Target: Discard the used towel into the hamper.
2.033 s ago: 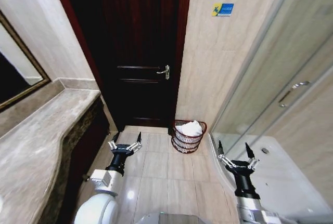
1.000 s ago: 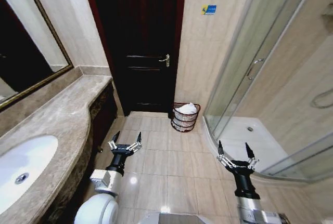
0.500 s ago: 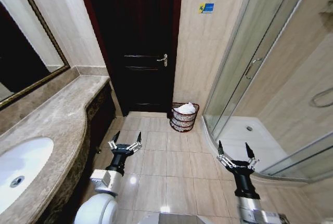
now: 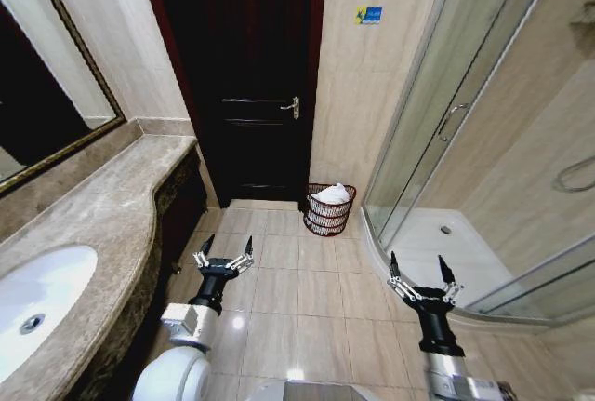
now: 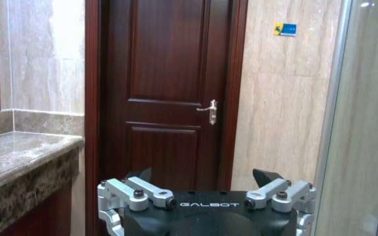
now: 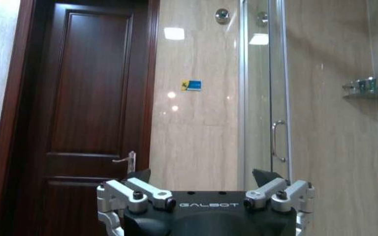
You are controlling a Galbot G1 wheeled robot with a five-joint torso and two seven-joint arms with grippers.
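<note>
Hovering high over the floor tiles, left hand (image 4: pixel 224 258) and right hand (image 4: pixel 421 281) point forward, fingers spread, empty.

Black left gripper (image 4: pixel 223 256) and right gripper (image 4: pixel 415 276), silver linkages, white "GALBOT" lettering, white rounded arm housings

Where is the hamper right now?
In the head view the hamper stands on the floor against the far wall, between the dark door and the glass shower enclosure.
</note>
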